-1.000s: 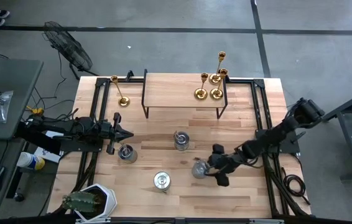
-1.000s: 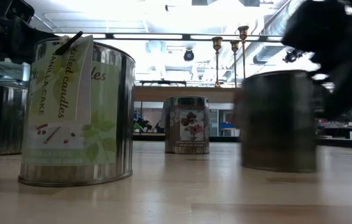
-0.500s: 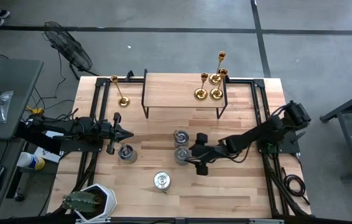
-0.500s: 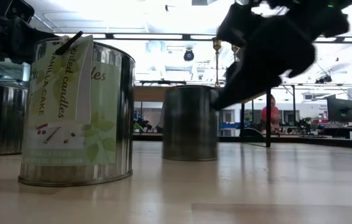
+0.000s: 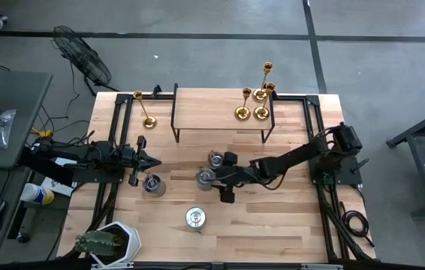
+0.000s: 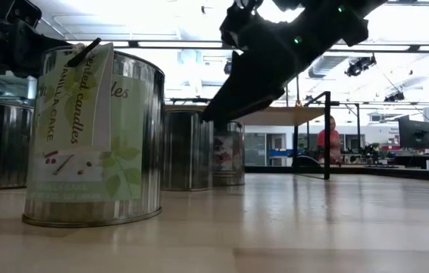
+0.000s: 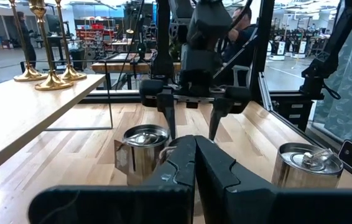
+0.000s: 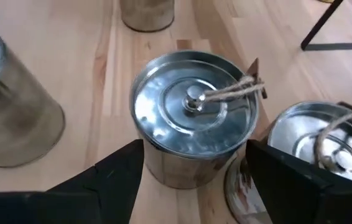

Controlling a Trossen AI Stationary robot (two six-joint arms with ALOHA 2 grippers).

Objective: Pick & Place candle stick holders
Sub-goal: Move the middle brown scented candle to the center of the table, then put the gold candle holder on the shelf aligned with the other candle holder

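A round silver tin (image 8: 191, 118) with a string tied to the knob on its lid stands on the wooden counter (image 5: 287, 217), near the middle. The right gripper (image 5: 216, 180) has its jaws spread wide, one finger on each side of this tin. I cannot tell if the fingers touch it. A second silver tin (image 5: 216, 158) stands just beside it, on the shelf side. A third tin (image 5: 152, 184) stands off toward the left arm, and a fourth tin (image 5: 194, 218) stands alone nearer the front edge of the counter.

The left gripper (image 5: 151, 162) waits just beside the third tin with its jaws clenched tight and nothing between them.

Three gold candlesticks (image 5: 254, 111) stand close together on the right end of a small raised wooden shelf (image 5: 212, 109) at the back of the counter. One more gold candlestick (image 5: 146, 120) stands on the counter to the left of the shelf.

A white pot with a green plant (image 5: 107, 241) sits at the front left corner. A person (image 6: 326, 139) shows far off in the room.
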